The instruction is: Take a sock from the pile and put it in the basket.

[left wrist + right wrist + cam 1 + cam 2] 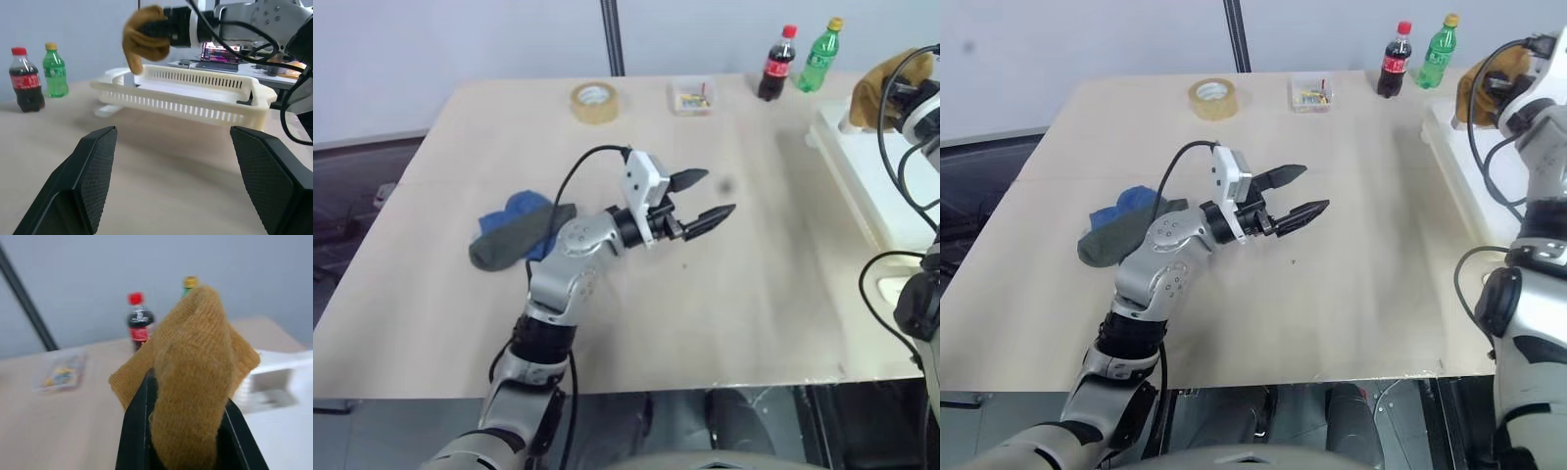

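**Mustard sock up over the basket's far end, and the drop is yours to call**

Mustard fabric is bunched in your right gripper [183,431], its black fingers pinching the sock [193,377] so that the cloth spills up and over their tips. From the head camera that hand sits at the far right, with the sock [891,83] hanging over the far end of the cream basket [862,181]. The relation that matters is straight down: in the left wrist view the sock [144,36] dangles with its long axis roughly vertical, its lower tip just at the slotted rim [195,78]. Whether the tip is inside the rim or on it, I cannot tell. My read is that a release here lands inside, though a nudge further over the tray would be safer.

Your left gripper [705,201] hovers mid-table with jaws spread wide and nothing between them, pointing towards the basket. The pile [514,230], blue and dark grey-green, lies behind it by the left elbow.

Note what each view gives you: the right wrist view shows the grip on the cloth close up, with the cola bottle [139,323] beyond, but nothing of the drop height. The left wrist view gives sock against rim side-on
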